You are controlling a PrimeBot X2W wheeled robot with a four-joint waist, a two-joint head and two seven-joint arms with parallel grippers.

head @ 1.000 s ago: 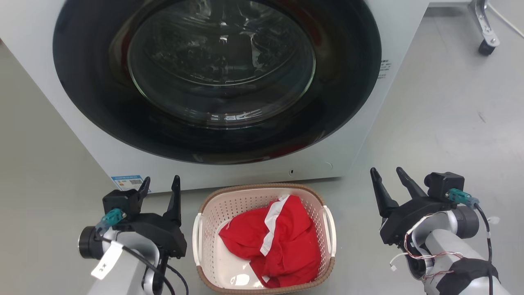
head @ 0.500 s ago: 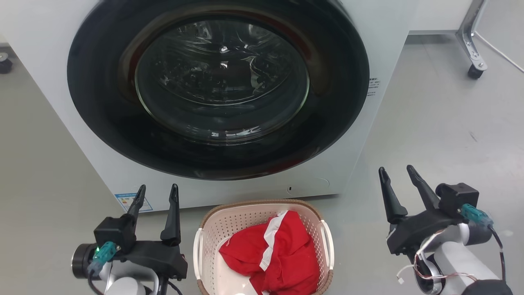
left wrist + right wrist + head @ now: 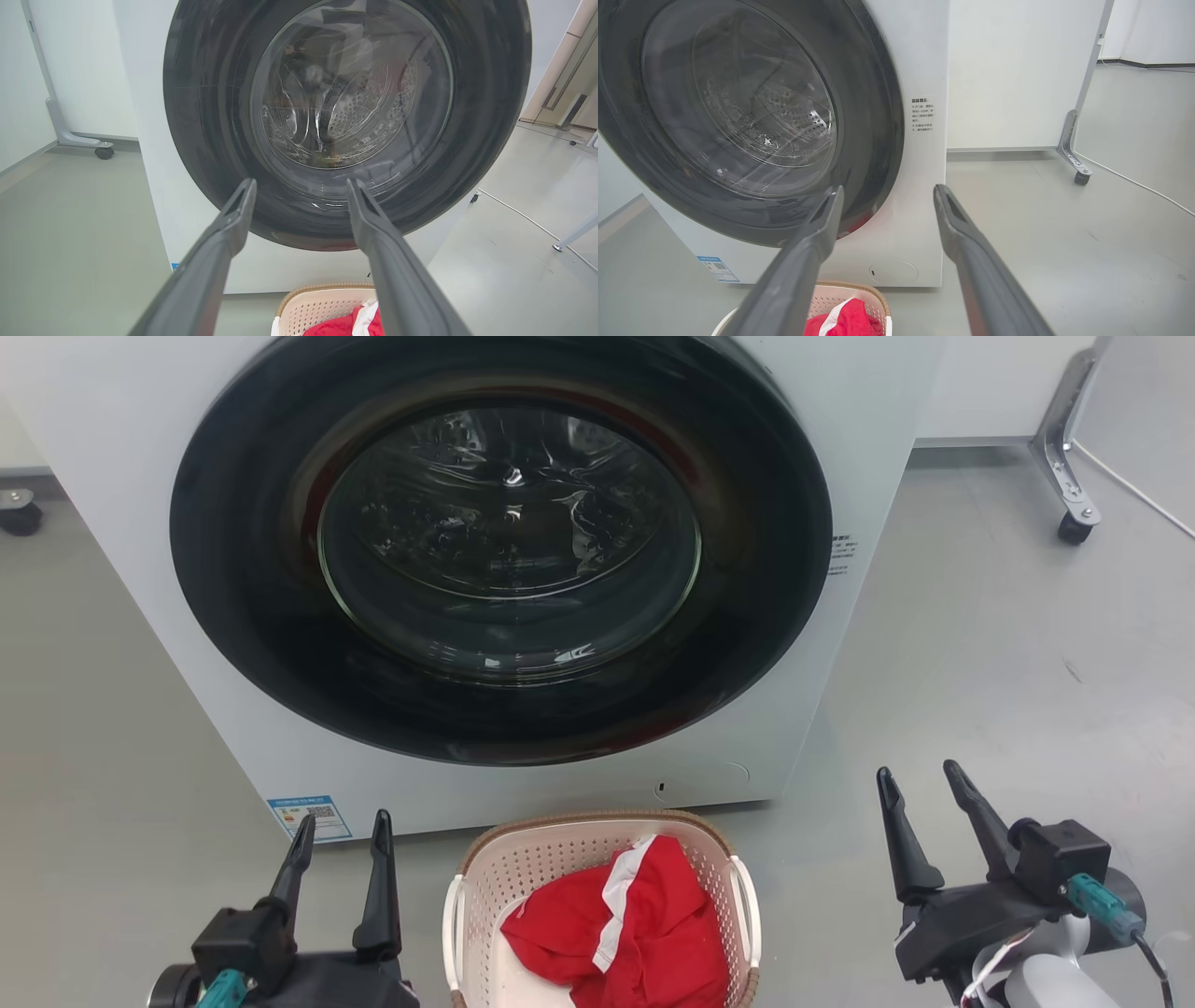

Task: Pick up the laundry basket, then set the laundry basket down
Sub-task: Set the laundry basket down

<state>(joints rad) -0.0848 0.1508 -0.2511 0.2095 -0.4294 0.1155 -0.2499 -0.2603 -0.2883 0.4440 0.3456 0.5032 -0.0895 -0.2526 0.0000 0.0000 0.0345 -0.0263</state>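
The cream-white laundry basket (image 3: 579, 859) with a brown woven-look rim and white side handles stands on the floor in front of the washing machine, at the bottom middle of the head view. A red and white garment (image 3: 625, 933) lies in it. My left gripper (image 3: 342, 833) is open to the basket's left, apart from it. My right gripper (image 3: 920, 784) is open well to the basket's right, holding nothing. The basket's rim (image 3: 322, 287) peeks in at the bottom of the left wrist view, and the basket (image 3: 840, 298) shows at the bottom of the right wrist view.
A white front-loading washing machine (image 3: 859, 476) with a shut round dark door (image 3: 504, 541) stands right behind the basket. A frame leg on a castor (image 3: 1069, 527) is at the far right, with a cable on the grey floor. Another castor (image 3: 19, 513) sits far left.
The head camera has tilted up, so the basket and both grippers sit lower in the picture. Both grippers stay open and apart from the basket.
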